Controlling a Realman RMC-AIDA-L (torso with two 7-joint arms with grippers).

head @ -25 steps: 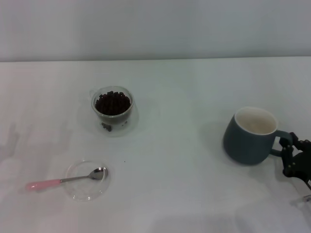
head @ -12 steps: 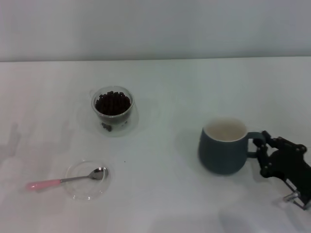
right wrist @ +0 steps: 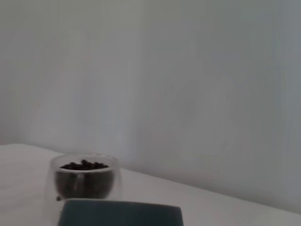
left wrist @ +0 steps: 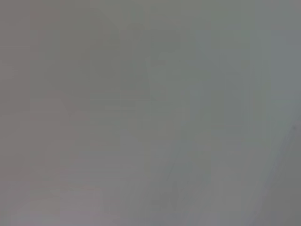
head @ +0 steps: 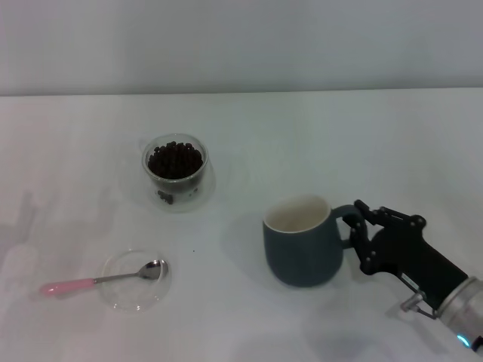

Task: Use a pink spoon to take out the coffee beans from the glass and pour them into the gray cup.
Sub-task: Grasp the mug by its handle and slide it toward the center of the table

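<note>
The gray cup [head: 302,241] is held in the air, slightly tilted, right of the table's middle, its cream inside empty. My right gripper [head: 358,234] is shut on its loop handle from the right. The cup's rim also shows in the right wrist view [right wrist: 120,214]. The glass [head: 175,170] full of coffee beans [head: 175,159] stands at the back left; it also shows in the right wrist view [right wrist: 83,181] beyond the cup. The pink spoon [head: 102,280] lies at the front left, its metal bowl resting in a flat clear dish [head: 136,280]. My left gripper is out of view.
The white table [head: 317,143] ends at a pale wall at the back. The left wrist view shows only a blank grey surface.
My right gripper has carried the gray cup leftward and nearer, from the right edge to right of centre. Glass, spoon and dish have not moved.
</note>
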